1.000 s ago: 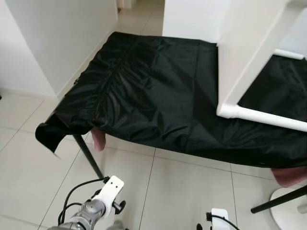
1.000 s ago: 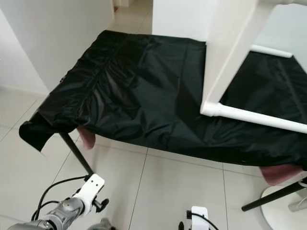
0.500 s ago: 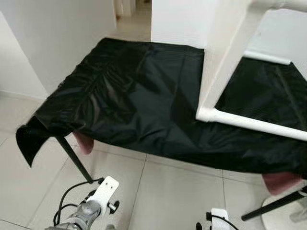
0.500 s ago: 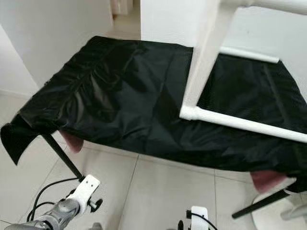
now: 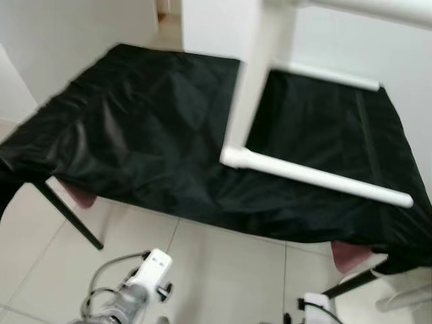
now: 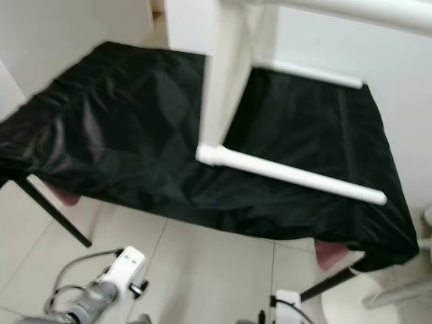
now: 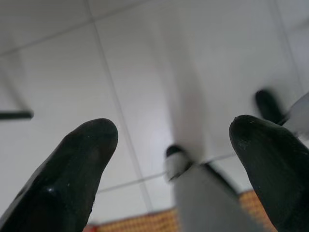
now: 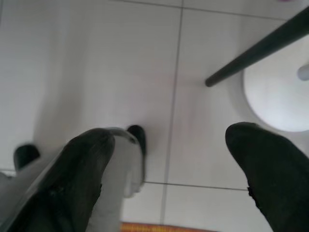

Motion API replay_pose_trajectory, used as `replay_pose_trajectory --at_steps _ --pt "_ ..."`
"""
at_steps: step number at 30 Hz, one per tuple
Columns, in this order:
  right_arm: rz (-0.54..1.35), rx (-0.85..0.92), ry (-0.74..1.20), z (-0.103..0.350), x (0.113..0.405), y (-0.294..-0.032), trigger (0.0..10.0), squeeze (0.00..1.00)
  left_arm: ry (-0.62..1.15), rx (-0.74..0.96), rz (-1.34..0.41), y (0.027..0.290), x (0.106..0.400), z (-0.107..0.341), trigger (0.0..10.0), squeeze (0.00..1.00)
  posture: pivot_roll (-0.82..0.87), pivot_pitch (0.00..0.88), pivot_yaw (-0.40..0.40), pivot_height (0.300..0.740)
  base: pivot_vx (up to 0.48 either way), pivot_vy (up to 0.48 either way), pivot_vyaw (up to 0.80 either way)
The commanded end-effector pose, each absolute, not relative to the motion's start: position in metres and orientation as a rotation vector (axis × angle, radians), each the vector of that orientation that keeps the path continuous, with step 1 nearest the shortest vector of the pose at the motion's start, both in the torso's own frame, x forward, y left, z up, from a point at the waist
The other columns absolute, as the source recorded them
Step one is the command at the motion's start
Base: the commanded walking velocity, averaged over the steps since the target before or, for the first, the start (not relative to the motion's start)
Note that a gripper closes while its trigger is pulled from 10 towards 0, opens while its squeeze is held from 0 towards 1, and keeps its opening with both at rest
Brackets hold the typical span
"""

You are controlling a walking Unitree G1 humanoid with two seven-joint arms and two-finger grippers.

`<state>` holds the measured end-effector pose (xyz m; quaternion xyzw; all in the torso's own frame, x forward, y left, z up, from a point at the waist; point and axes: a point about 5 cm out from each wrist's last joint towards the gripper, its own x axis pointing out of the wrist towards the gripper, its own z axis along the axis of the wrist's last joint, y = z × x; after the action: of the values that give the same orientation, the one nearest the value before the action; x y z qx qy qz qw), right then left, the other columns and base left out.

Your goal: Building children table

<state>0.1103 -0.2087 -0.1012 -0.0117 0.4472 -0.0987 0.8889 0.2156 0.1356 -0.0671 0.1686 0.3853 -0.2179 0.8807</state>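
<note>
Below, left gripper (image 7: 174, 159): fingers spread wide, nothing between them, hanging over the pale tiled floor (image 5: 223, 270). Right gripper (image 8: 169, 164): likewise wide open and empty, over the same floor. Beyond: black cloth (image 5: 135, 142) draped over a low surface on dark legs. White table frame (image 5: 317, 177) resting on the cloth, right of centre, legs pointing sideways to the right. White round base (image 8: 277, 94) on the floor, near right.
</note>
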Motion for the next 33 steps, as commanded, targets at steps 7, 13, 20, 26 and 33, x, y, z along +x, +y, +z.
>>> replay_pose_trajectory --at_steps 7,13,20,26,33 --pt "-0.188 -0.013 1.037 -0.110 0.086 -0.203 10.0 0.00 0.825 0.377 -0.447 0.146 0.211 -0.070 10.0 0.00 0.01 0.000 0.011 0.740 0.000 0.000 0.00" --pt "-0.189 -0.012 1.036 -0.110 0.086 -0.203 10.0 0.00 0.822 0.378 -0.462 0.145 0.209 -0.070 10.0 0.00 0.01 0.000 0.009 0.740 0.000 0.000 0.00" --pt "-0.193 -0.025 0.997 -0.108 0.091 -0.205 10.0 0.00 0.782 0.375 -0.550 0.138 0.208 -0.069 10.0 0.00 0.00 0.000 0.007 0.740 0.000 0.000 0.00" --pt "-0.188 -0.038 0.843 -0.096 0.107 -0.216 10.0 0.00 0.716 0.355 -0.646 0.138 0.213 -0.062 10.0 0.00 0.00 0.001 0.005 0.740 0.000 0.000 0.00" --pt "-0.106 -0.093 0.601 -0.074 0.135 -0.218 10.0 0.00 0.628 0.264 -0.741 0.137 0.222 -0.049 10.0 0.00 0.00 0.012 0.002 0.740 0.000 0.000 0.00"
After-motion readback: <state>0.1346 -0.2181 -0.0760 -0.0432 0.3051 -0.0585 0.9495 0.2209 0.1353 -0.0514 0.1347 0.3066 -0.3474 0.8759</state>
